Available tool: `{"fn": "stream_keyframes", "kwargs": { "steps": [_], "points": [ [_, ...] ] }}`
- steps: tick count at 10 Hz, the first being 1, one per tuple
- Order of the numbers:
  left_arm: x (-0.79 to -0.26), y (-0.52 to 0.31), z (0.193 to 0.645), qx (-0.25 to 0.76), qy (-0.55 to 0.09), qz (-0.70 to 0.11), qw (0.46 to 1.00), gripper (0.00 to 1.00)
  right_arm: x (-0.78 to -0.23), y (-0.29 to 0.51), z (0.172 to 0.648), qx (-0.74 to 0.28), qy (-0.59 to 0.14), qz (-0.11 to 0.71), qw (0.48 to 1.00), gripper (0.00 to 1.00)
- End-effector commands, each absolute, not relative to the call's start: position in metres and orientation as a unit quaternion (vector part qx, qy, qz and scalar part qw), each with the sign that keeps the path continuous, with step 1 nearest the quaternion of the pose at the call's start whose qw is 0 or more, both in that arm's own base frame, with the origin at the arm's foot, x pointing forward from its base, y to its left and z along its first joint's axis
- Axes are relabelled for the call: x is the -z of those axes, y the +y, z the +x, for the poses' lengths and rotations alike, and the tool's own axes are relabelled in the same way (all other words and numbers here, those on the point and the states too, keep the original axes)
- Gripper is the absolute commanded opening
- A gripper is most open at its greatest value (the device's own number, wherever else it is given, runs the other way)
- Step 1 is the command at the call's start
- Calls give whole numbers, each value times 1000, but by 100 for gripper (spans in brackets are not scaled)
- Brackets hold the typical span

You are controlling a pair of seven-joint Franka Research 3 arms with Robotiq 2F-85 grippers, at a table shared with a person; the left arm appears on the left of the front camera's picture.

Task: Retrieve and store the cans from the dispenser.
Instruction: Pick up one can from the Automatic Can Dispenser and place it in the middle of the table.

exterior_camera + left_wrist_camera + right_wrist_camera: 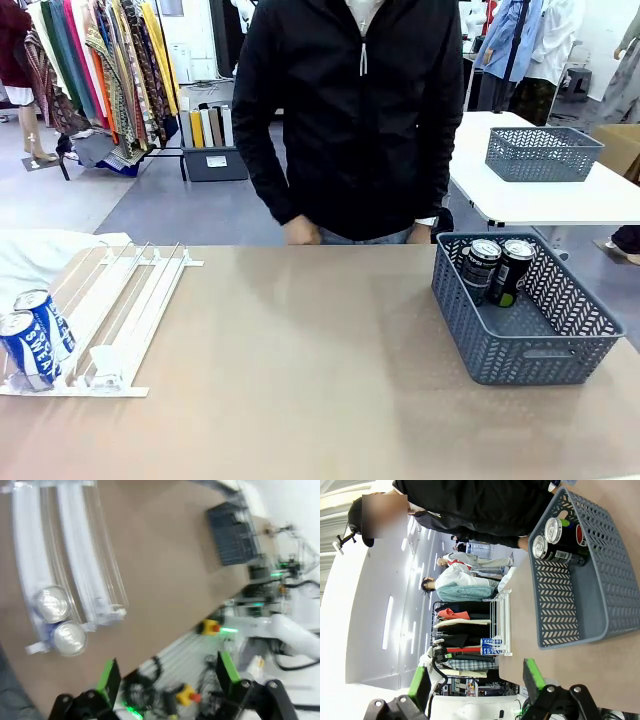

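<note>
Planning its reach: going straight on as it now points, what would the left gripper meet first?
The left gripper would probably meet bare table beside the dispenser, not the cans; depth unclear.

dispenser (30, 545) blurred, blue can (20, 352) edge-cropped

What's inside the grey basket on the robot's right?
Two black cans with silver tops, side by side, leaning in the far left corner of the basket. In the front view, the near wall hides their bases and part of the floor.
</note>
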State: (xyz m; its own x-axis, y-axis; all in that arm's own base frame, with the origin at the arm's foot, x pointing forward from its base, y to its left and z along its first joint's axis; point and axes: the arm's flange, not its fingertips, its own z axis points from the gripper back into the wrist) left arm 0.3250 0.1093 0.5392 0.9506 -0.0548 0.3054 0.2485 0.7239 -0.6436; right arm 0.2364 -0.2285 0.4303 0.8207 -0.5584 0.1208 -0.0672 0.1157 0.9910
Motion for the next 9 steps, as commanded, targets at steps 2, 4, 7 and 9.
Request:
{"fn": "stream_keyframes", "kwargs": {
  "steps": [2,4,7,9],
  "points": [
    [-533,60,299,83,-156,-75,981,100,-430,-230,233,161,-246,637,712,100],
    [-530,42,302,89,-148,9,985,100,-430,-230,233,161,-246,637,712,100],
    [-546,49,302,112,-173,-40,978,100,-430,-230,233,161,-246,637,712,100],
    [-540,40,303,106,-168,-14,980,100,-430,-230,233,161,-246,637,712,100]
  ]
}}
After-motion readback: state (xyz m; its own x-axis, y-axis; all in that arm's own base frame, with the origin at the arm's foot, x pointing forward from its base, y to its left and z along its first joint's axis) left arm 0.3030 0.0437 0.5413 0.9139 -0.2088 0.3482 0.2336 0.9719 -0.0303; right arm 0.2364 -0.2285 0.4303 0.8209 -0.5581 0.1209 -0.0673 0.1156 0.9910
